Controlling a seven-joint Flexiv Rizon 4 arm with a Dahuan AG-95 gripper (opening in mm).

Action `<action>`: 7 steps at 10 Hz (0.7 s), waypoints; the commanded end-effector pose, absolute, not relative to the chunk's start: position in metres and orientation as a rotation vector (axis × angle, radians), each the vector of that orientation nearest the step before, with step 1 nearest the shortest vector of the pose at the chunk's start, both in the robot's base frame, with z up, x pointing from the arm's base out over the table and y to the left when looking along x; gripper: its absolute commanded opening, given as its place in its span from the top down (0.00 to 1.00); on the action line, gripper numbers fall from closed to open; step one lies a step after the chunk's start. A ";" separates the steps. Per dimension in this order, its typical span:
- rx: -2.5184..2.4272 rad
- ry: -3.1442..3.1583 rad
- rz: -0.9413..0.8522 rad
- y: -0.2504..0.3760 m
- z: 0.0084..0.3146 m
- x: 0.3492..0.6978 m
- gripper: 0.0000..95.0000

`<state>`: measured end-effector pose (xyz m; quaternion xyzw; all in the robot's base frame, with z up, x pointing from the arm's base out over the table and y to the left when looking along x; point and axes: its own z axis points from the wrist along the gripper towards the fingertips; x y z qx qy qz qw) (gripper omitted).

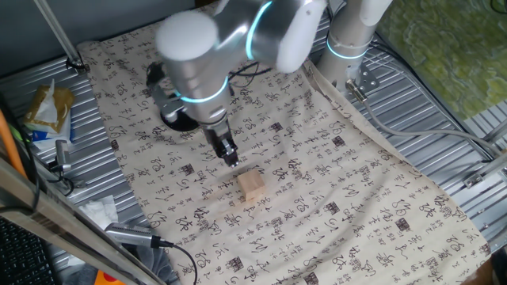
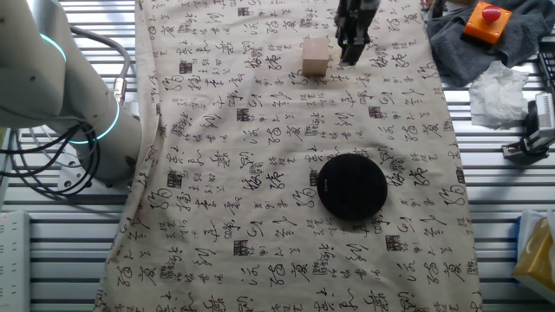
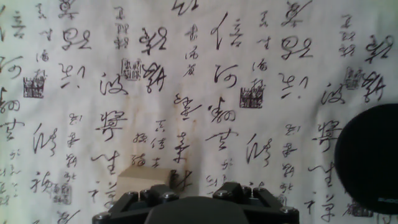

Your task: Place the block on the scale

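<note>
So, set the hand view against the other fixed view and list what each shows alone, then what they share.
Hand view alone: the underside of the tool's black body along the bottom edge.
Other fixed view alone: the tool beside the cube, an orange box with a red button, crumpled white tissue.
Shared: the small tan wooden cube, the flat round black disc, the calligraphy-printed cloth.

Fixed views face across the cloth (image 2: 260, 173) oppositely (high); hand view close, downward.
</note>
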<state>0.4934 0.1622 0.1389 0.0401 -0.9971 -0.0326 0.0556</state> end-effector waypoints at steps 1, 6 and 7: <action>0.084 -2.995 -0.127 0.170 0.130 0.494 0.40; -0.026 -2.916 -0.199 0.194 0.118 0.495 0.40; -0.020 -2.917 -0.197 0.195 0.116 0.492 0.40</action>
